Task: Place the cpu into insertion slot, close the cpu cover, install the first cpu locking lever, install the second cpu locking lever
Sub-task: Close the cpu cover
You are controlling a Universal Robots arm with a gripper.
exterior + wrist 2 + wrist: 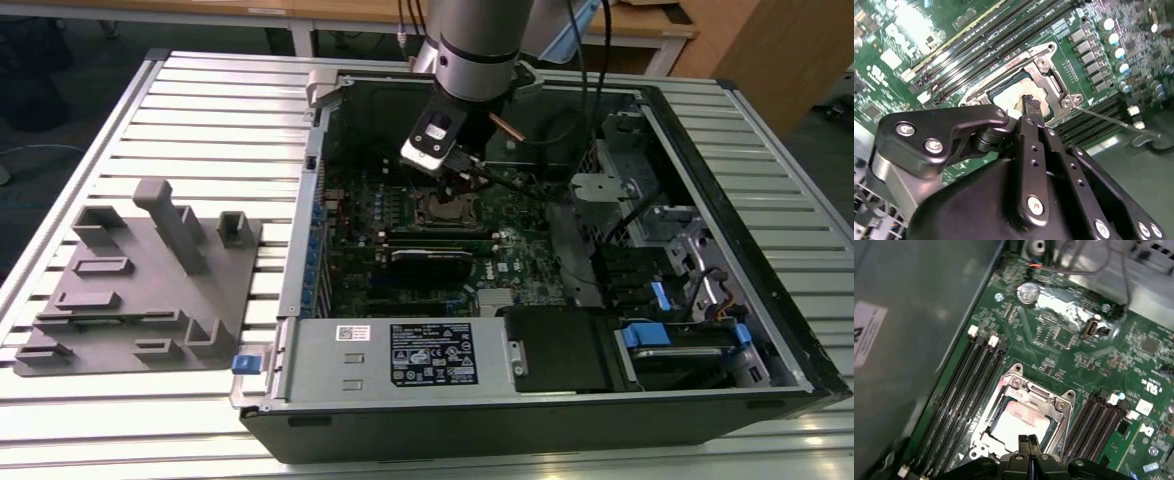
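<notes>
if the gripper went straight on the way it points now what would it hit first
Most likely the cpu, framed by the metal cover; the gripper hangs right over its silver top, though the gap left is unclear.

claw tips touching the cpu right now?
Cannot tell. In both wrist views the shut claw overlaps the edge of the cpu, but its own tips hide the meeting point, so neither contact nor a gap shows plainly.
</notes>
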